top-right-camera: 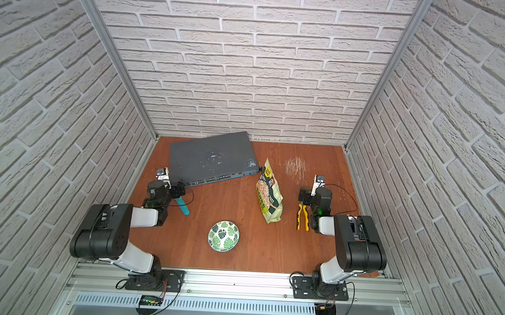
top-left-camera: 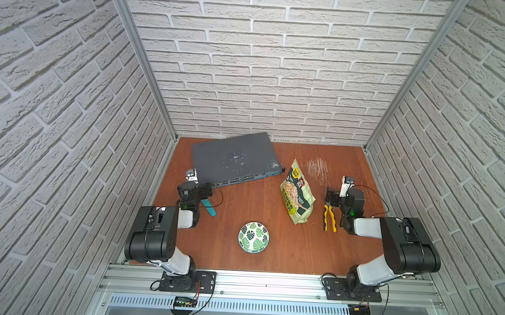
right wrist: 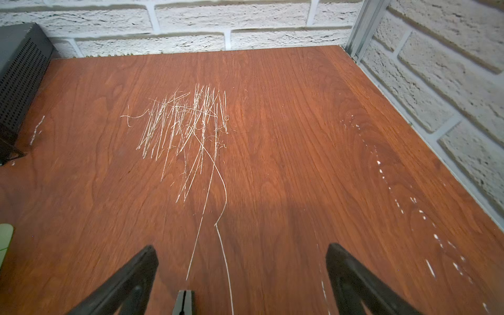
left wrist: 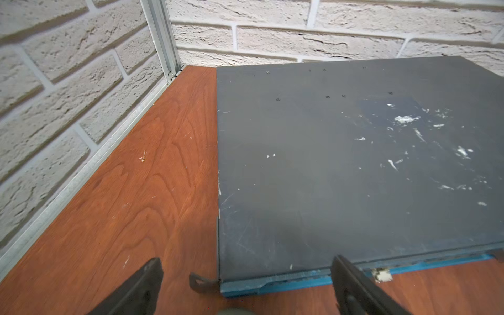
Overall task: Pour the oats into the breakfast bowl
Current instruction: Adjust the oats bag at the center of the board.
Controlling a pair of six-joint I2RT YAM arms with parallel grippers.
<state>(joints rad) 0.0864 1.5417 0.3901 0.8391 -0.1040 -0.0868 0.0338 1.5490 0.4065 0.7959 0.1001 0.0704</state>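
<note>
The green checked oats pouch sits on the wooden table right of centre, its top towards the back wall; the oats themselves are hidden inside it. The leaf-print breakfast bowl stands upright near the front centre, apart from the pouch. At the left, my left gripper is open, its fingers either side of the near corner of a grey device. To the right of the pouch, my right gripper is open over bare wood. A pale edge of the pouch shows in the right wrist view.
A flat grey network device lies at the back left. Yellow-handled pliers lie beside my right gripper. A teal strip lies by my left arm. Pale loose strands lie on the back right wood. Brick walls enclose three sides.
</note>
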